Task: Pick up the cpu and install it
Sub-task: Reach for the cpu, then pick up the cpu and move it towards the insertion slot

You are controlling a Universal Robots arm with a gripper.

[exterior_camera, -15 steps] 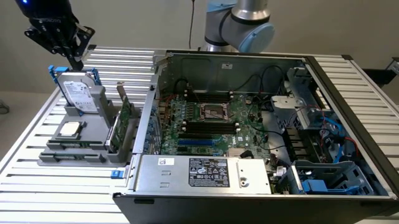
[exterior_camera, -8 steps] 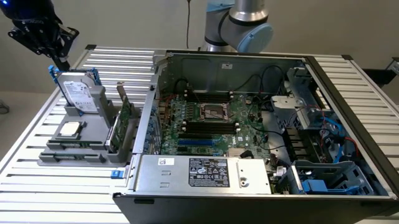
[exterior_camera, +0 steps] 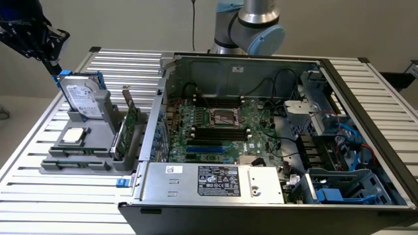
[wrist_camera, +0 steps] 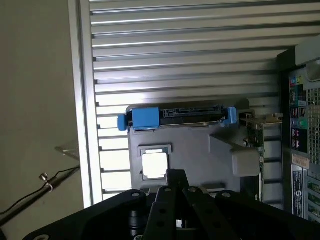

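Slatted metal desk (exterior_camera: 65, 205) runs under everything. Nearest, the open computer case (exterior_camera: 216, 182) lies on its side, so the motherboard's empty socket (exterior_camera: 222, 118) faces up, seemingly ready to take a chip. Beside it, a grey holder (exterior_camera: 72, 164) keeps the cpu (exterior_camera: 74, 136) flat in its own recess, top bare for a downward grasp, beside the upright hard drive (exterior_camera: 81, 95). Farthest, the gripper (exterior_camera: 56, 67) hangs above the holder, closed on nothing and apart from the cpu.

The cpu (exterior_camera: 74, 136) is a small square chip with a pale silver top and a thin tan rim. It lies flat, top face up, seated in a square recess of the grey holder (exterior_camera: 99, 128) on the table (exterior_camera: 39, 196).
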